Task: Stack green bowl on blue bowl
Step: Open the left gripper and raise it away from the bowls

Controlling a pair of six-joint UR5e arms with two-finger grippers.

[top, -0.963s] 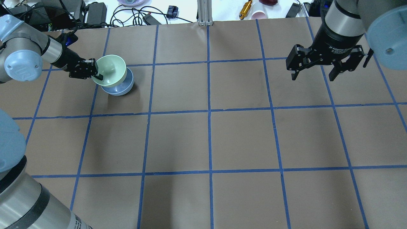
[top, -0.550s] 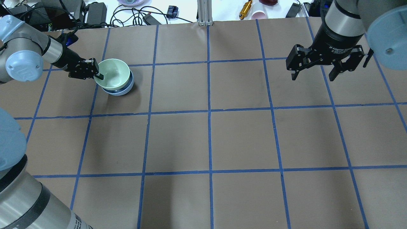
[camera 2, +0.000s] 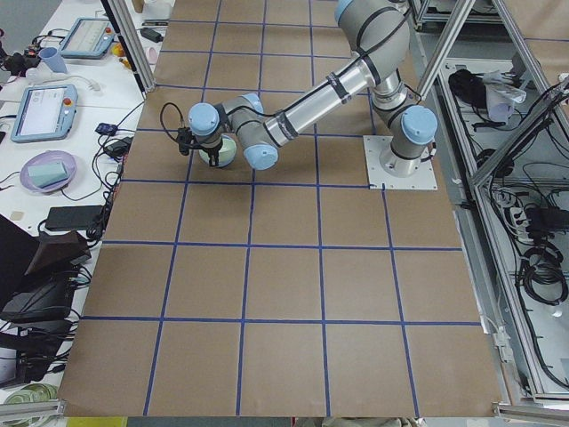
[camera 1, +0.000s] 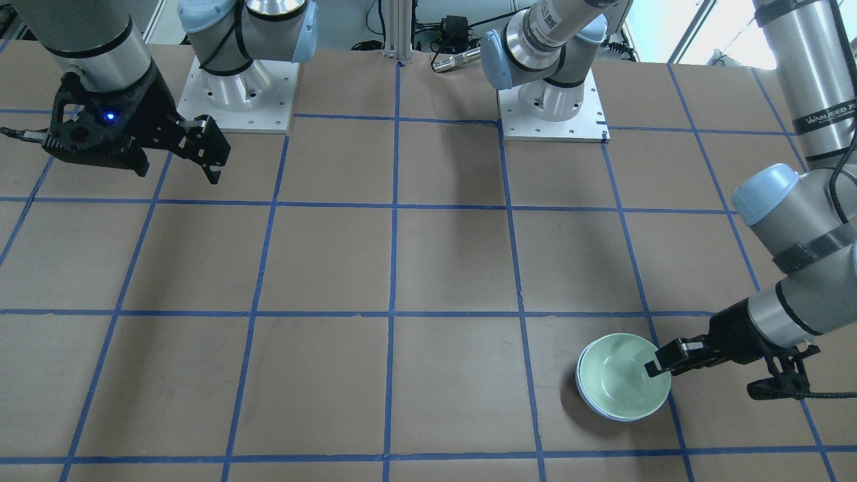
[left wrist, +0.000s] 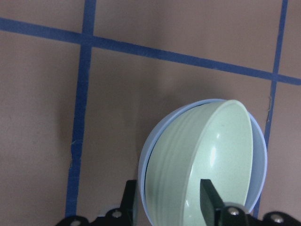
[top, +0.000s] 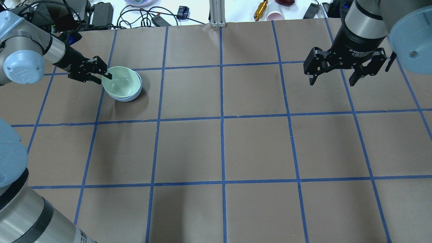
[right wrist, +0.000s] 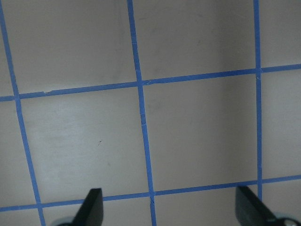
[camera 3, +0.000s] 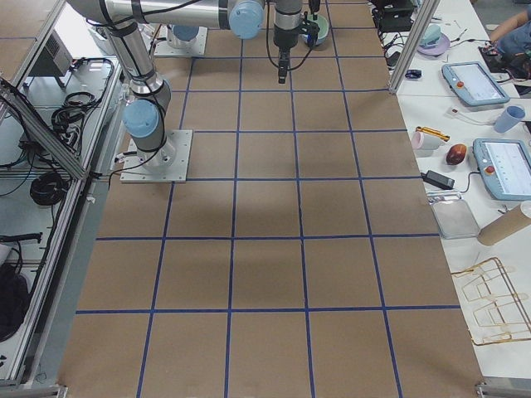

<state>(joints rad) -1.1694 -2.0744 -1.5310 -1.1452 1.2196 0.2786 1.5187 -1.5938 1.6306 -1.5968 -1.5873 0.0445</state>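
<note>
The pale green bowl (top: 123,82) sits nested inside the periwinkle-blue bowl (top: 127,99) on the brown table, at the far left. Only a thin blue rim shows around it. In the front view the green bowl (camera 1: 619,378) covers the blue bowl (camera 1: 580,386) except for a crescent. My left gripper (top: 103,78) is at the bowls' left rim with its jaws apart. In the left wrist view its fingers (left wrist: 209,200) straddle the rims of the green bowl (left wrist: 211,160) and the blue bowl (left wrist: 142,165) without pinching them. My right gripper (top: 332,82) hangs open and empty above the far right.
The table (top: 222,148) is brown paper with a grid of blue tape lines. Cables, power bricks and small items (top: 266,11) lie on the white bench beyond the far edge. An aluminium post (top: 217,13) stands at the far middle edge.
The green bowl was tilted and held above the blue bowl; it has come down and now sits level inside it. My left gripper's jaws have opened off the rim. The right arm has not moved.
</note>
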